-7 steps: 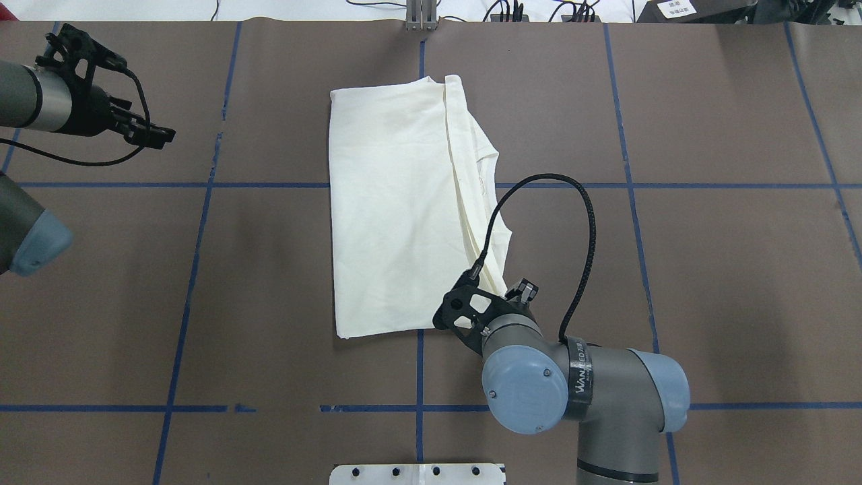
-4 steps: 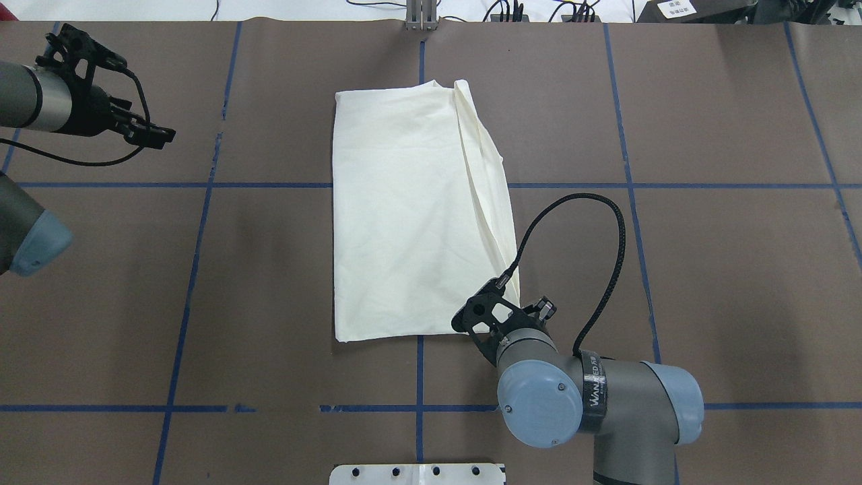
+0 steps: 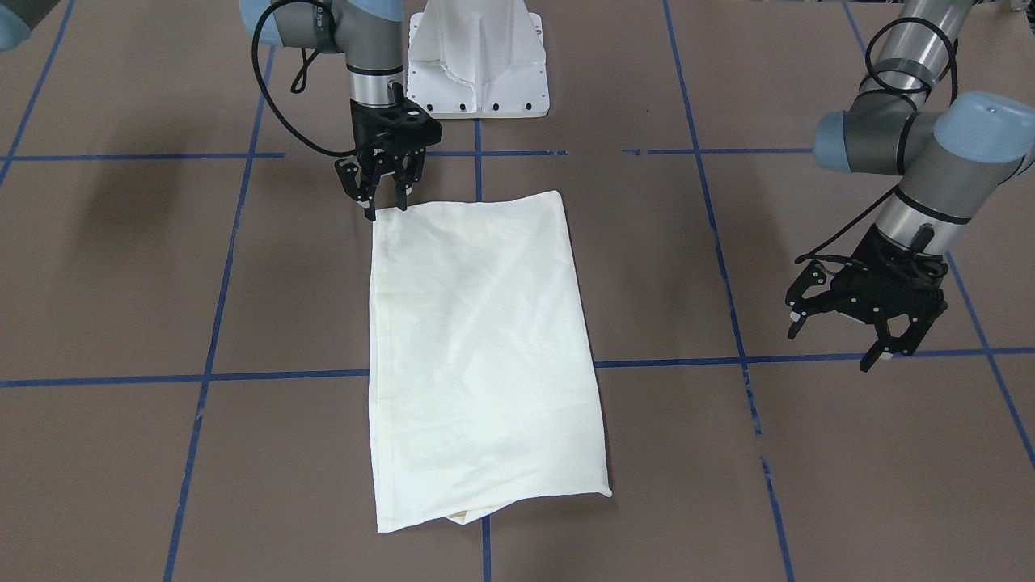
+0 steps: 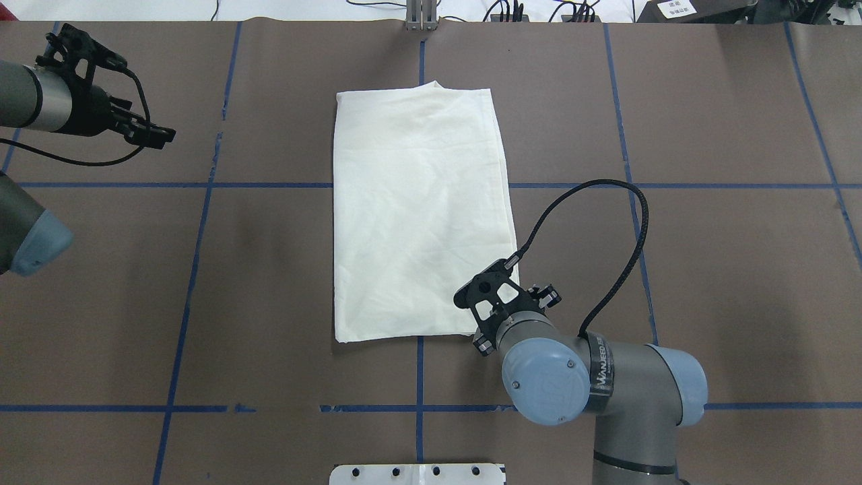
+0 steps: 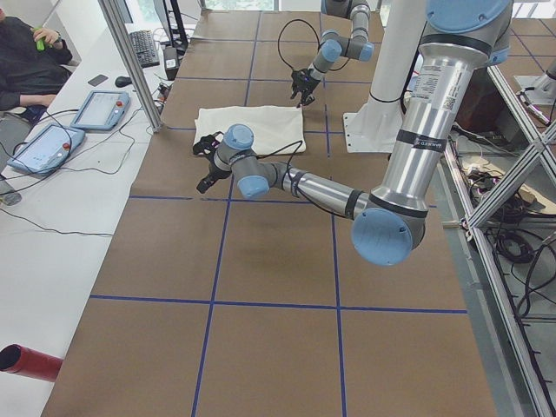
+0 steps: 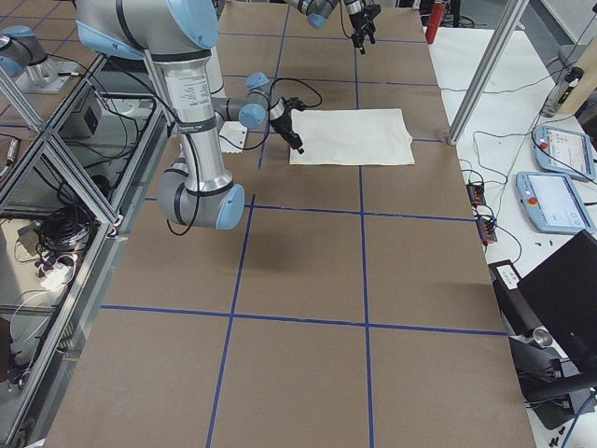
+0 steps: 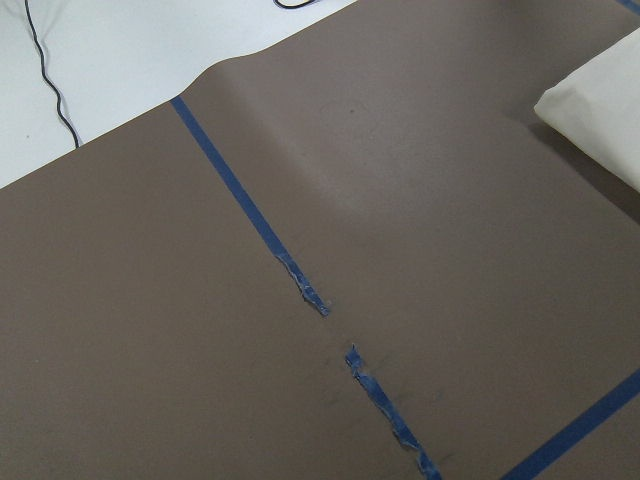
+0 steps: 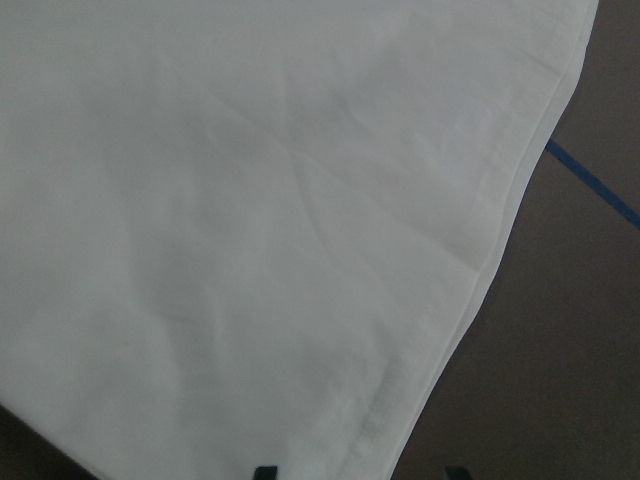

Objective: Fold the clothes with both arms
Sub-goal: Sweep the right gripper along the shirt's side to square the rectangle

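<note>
The cream shirt point(image 4: 417, 209) lies flat in a folded rectangle at the table's middle, plain side up; no print shows. It also shows in the front view point(image 3: 477, 347). My right gripper point(image 3: 384, 208) hovers at the shirt's corner nearest the robot on my right side, jaws open, holding nothing. The right wrist view shows the cloth's layered edge point(image 8: 470, 300) between the fingertips point(image 8: 265, 470). In the overhead view the right wrist point(image 4: 505, 306) covers that corner. My left gripper point(image 3: 837, 343) is open and empty, well off the shirt's left side, over bare table point(image 4: 158, 137).
The white pedestal base point(image 3: 477, 65) stands at the robot's edge of the table. Blue tape lines point(image 4: 202, 185) cross the brown table cover. A metal post point(image 4: 421, 17) stands at the far edge. An operator point(image 5: 26, 52) and tablets point(image 5: 95, 109) are beyond the table's far side.
The right gripper moved right and toward the robot, drawing out the shirt's bunched right side. That side now lies flat. The left arm has not moved.
</note>
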{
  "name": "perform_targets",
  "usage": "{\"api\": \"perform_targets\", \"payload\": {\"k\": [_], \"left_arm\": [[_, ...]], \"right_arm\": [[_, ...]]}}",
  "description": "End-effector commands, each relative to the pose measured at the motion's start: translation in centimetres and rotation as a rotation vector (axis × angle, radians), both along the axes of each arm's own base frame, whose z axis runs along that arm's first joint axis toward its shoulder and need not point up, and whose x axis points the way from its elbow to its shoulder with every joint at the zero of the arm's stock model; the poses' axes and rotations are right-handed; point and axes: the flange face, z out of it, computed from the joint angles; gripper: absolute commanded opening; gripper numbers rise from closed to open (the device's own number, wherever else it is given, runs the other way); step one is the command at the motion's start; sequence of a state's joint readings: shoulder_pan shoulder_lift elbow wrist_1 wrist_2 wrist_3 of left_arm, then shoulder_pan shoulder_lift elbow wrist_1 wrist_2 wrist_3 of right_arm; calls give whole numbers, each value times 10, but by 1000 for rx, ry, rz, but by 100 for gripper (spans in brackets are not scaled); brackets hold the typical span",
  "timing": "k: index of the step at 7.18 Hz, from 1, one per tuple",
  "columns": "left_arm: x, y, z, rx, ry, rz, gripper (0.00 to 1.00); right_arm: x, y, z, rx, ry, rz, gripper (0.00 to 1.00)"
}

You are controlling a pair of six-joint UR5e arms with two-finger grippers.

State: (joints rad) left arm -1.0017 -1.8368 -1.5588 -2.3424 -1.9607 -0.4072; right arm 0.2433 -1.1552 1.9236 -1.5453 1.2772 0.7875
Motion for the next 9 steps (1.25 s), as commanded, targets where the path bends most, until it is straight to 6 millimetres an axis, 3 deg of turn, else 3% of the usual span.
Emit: {"api": "perform_targets", "payload": {"k": [1,2,3,4,6,7,8,9], "left_arm": [[0,0,-8,-3,18,-3,100],[-1,3,-22,-81,94,-64,100],[11,19,-39,-169,180,-110,100],[19,46,-53,-220,244,-112,100],[49,121,-99,-385,426,-143,100],[84,155,-118,-481,510,-175,100],[127,195,-134,-568,581,-208,100],[175,237,-142,-683,637,-235,100]], "right_arm": [[39,-61,-26,-199,-188,98,100],[49,-70,-34,-280,-316,179,100],[52,-70,-35,-399,-454,305,100],[56,-72,-38,-462,-508,368,100],[64,-71,-35,-565,-669,516,100],[74,-69,-8,-586,-707,559,100],[81,-66,6,-650,-790,597,100],[80,-66,7,-691,-821,637,100]]}}
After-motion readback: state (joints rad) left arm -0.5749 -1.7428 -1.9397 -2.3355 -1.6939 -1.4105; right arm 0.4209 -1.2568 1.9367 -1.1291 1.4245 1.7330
